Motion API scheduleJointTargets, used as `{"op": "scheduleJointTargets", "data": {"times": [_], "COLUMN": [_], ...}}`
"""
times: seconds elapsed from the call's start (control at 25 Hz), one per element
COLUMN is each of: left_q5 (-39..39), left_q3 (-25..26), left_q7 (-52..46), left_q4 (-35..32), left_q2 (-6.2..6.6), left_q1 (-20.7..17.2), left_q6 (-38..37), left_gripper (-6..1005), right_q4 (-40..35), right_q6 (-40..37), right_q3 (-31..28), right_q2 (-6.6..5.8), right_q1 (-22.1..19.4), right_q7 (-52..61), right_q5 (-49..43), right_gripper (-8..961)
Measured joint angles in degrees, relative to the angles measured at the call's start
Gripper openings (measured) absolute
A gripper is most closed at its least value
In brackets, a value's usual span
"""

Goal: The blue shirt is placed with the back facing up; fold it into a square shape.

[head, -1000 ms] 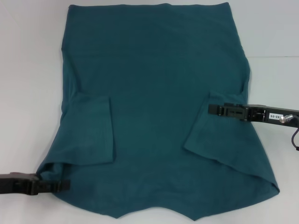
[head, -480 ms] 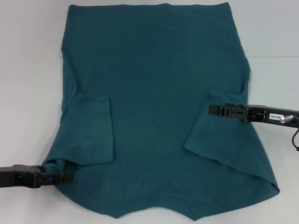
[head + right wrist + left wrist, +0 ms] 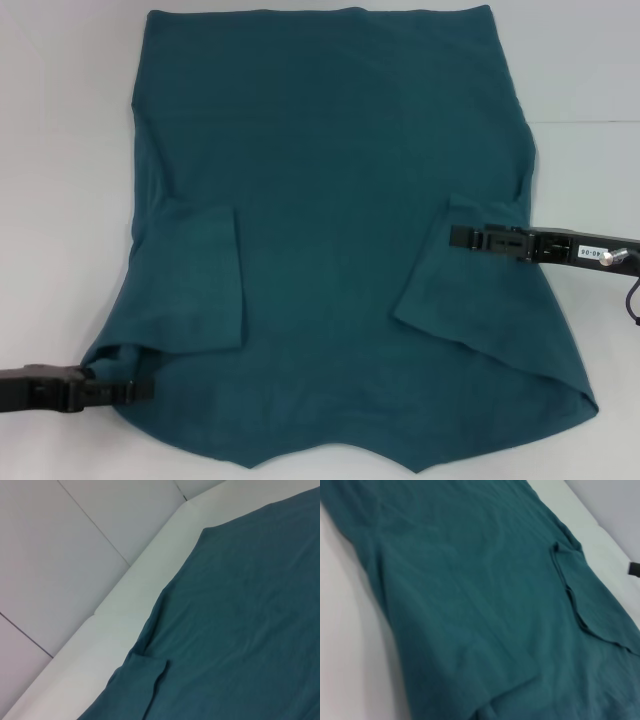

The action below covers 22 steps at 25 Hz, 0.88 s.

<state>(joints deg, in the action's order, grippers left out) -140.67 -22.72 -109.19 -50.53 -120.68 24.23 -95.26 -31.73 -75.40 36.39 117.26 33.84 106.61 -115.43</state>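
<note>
The blue shirt [image 3: 330, 200] lies flat on the white table [image 3: 60, 150], plain side up, with both short sleeves folded inward onto the body. My left gripper [image 3: 140, 390] is at the shirt's near left corner, shut on the raised fabric edge there. My right gripper [image 3: 458, 237] rests at the top edge of the folded right sleeve [image 3: 470, 290]. The shirt also fills the left wrist view [image 3: 470, 605] and the right wrist view [image 3: 240, 620]. Neither wrist view shows its own fingers.
Bare white table surrounds the shirt on the left and right [image 3: 590, 120]. The right wrist view shows the table's far edge [image 3: 115, 615] against a grey panelled wall [image 3: 75, 555]. The shirt's near edge reaches the bottom of the head view.
My left gripper pulled in toward the shirt corner, bunching the fabric, then moved back out and down a little. My right gripper shifted slightly down. The shirt otherwise lies the same.
</note>
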Motion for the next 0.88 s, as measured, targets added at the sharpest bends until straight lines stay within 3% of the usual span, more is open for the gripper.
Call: {"op": "scheduleJointTargets", "data": {"times": [0.52, 0.88], "left_q5": [0.0, -0.4], "left_q3": [0.1, 0.0], "left_q7": [-2.7, -3.7], "left_q4": [0.4, 1.1], "left_q2": [-0.01, 0.01], "left_q1": [0.4, 0.4], "left_q6": [4.5, 5.9], "left_gripper": [827, 423], "right_q4": [0.0, 0.0], "right_q6": [0.0, 0.0], "right_q3": [-0.1, -0.1], "right_q2": [-0.31, -0.37], "right_q1": [0.0, 0.0], "right_q7": [0.0, 0.0], "right_q5": [0.0, 0.0], "right_gripper": [928, 928]}}
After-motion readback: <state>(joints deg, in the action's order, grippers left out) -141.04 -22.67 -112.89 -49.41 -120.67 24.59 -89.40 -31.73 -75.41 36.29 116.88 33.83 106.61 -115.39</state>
